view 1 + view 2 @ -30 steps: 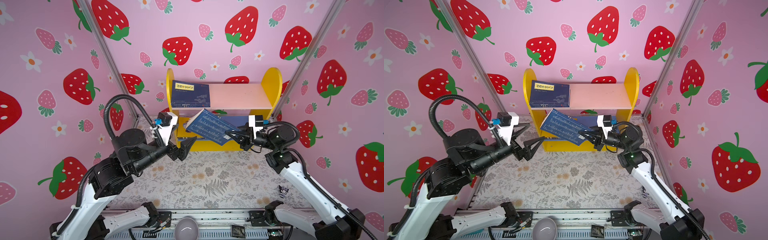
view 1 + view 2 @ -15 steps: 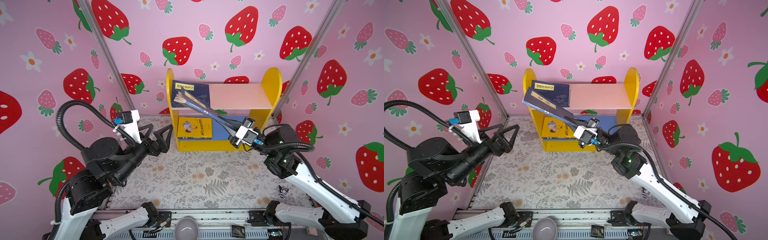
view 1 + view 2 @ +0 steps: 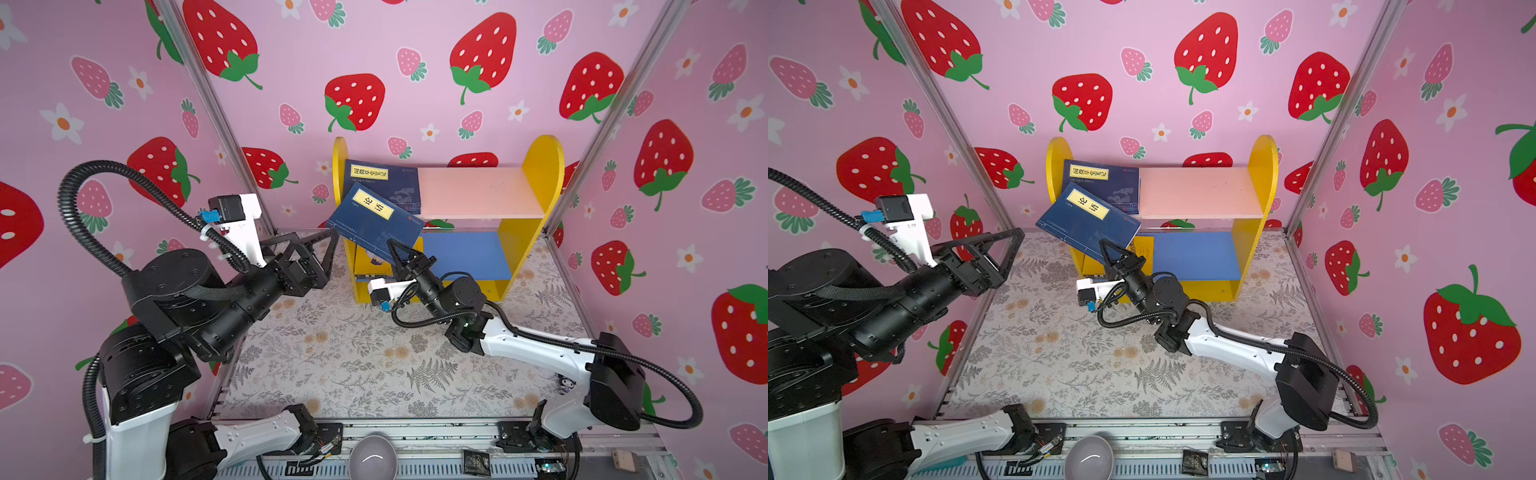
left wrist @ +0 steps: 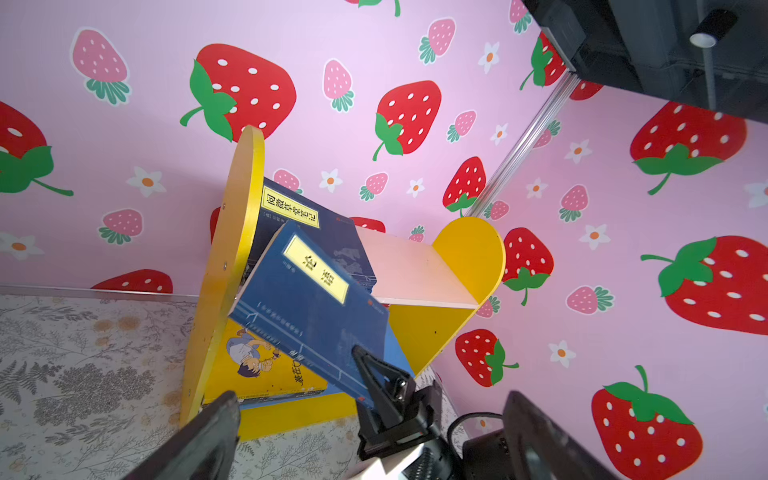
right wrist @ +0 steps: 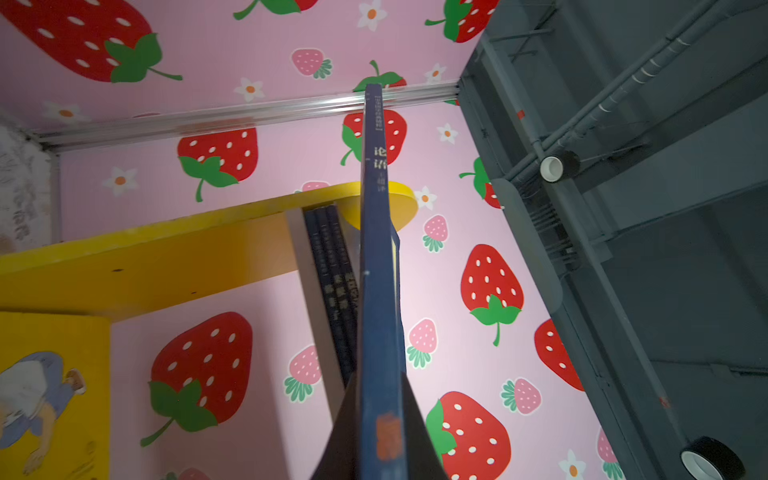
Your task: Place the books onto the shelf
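Both top views show shelf [image 3: 544, 166] on floral mat [image 3: 353, 357], strawberry walls [image 3: 365, 37].

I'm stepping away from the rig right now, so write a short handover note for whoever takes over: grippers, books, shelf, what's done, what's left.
Right gripper: shut on a navy book, held tilted in front of the shelf at its left end.
Left gripper: open, empty, beside the shelf.
Done: navy stack on the pink upper board, left end; yellow cartoon book on the blue lower board.
Left: set the held book down and release it. No loose books show on the mat.
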